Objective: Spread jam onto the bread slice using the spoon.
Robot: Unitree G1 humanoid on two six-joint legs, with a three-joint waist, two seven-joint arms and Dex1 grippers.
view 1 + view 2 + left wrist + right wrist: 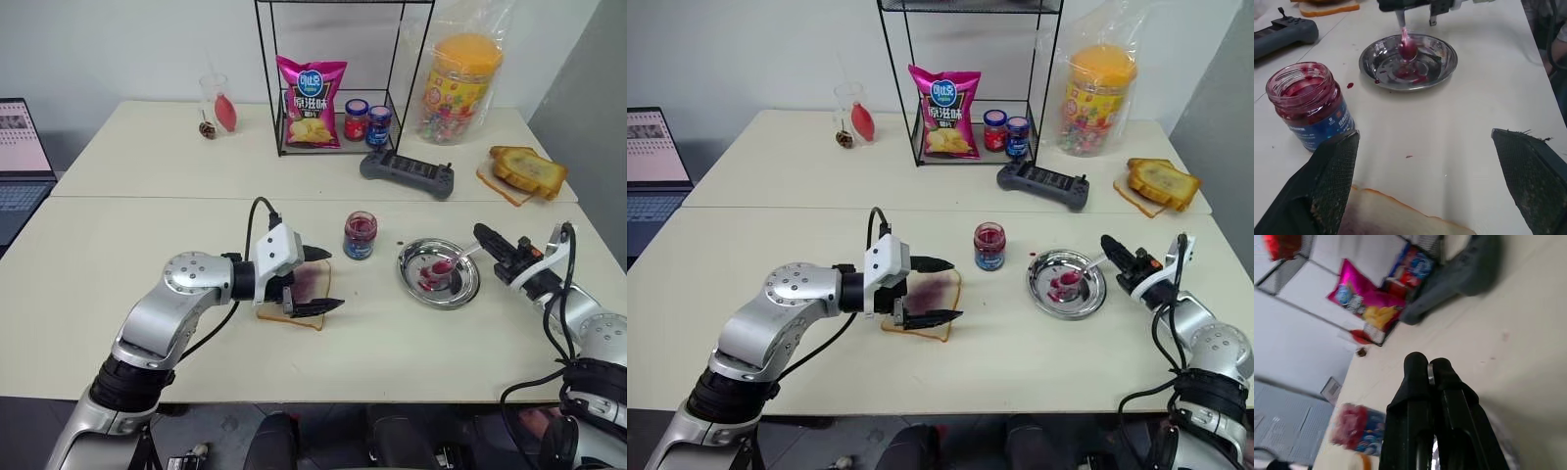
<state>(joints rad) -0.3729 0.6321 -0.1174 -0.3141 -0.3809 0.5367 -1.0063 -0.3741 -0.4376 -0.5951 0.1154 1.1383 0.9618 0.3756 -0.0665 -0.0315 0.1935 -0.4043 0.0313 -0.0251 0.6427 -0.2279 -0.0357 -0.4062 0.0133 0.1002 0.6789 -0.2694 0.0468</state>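
Left gripper (318, 279) is hovering wide open and empty over the bread slice (939, 294), while my right gripper (1114, 250) is pinching the spoon (1080, 269) handle, bowl pointing left toward it.

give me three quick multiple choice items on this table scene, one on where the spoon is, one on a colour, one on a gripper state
1. Where is the bowl of the spoon?
A. in the jam jar
B. over the metal plate
C. on the bread slice

2. What colour is the label on the open jam jar?
A. blue
B. yellow
C. green

3. How do the left gripper fingers stand?
A. shut on the spoon
B. shut on nothing
C. open

Answers:
1. B, its jam-stained bowl sits above the metal plate, the handle pinched by the right gripper.
2. A, a blue band wraps the glass.
3. C, its fingers stand wide apart over the bread slice.
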